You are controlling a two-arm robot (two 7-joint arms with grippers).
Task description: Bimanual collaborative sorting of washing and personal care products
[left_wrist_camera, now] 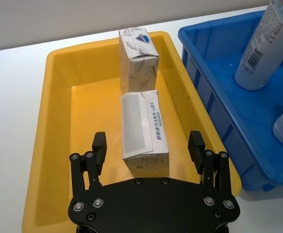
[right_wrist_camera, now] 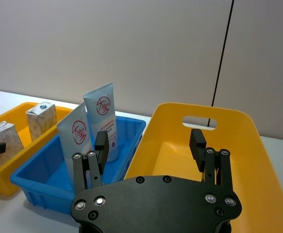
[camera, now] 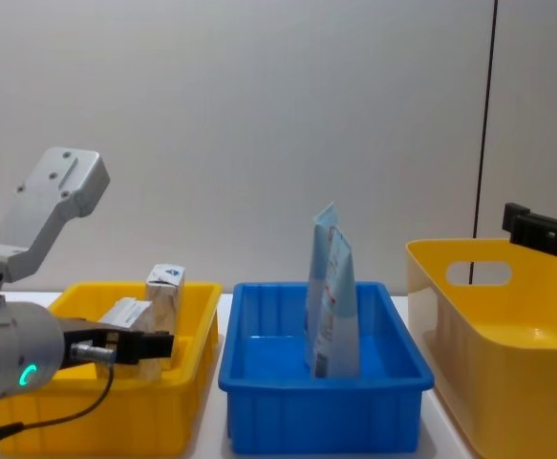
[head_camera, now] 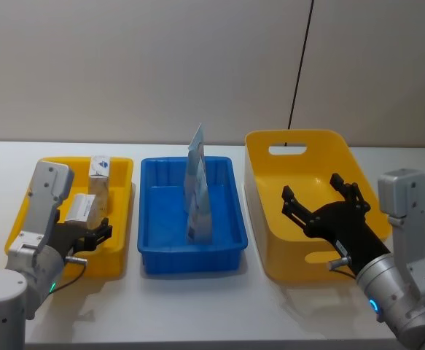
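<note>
Sorting by kind looks to be the logic on the table (head_camera: 197, 313), with three bins in a row and each arm on its own side. Nearest on the left, the left gripper (left_wrist_camera: 147, 141) sits low over the near end of the left yellow bin (head_camera: 121, 162). Its jaws are spread wide and straddle the near end of a lying carton (left_wrist_camera: 141, 131) with a gap on either side, so nothing is clamped. That pose would suit closing across the carton's narrow width. Nearest on the right, the right gripper (head_camera: 314, 191) hovers over the right yellow bin (head_camera: 299, 137), jaws likewise parted and holding nothing, probably placed where it cannot get in the left arm's way. Just beyond the lying carton, in the same bin, an upright carton (left_wrist_camera: 138, 58) with a leaf pattern stands near the far wall; the two are close, but I cannot tell whether they touch. In the middle, the blue bin (head_camera: 190, 264) holds two light-blue tubes (head_camera: 197, 189) standing on their caps and near its centre, one behind the other with a gap between them. Cartons share one bin and tubes another, so these items appear already sorted.
</note>
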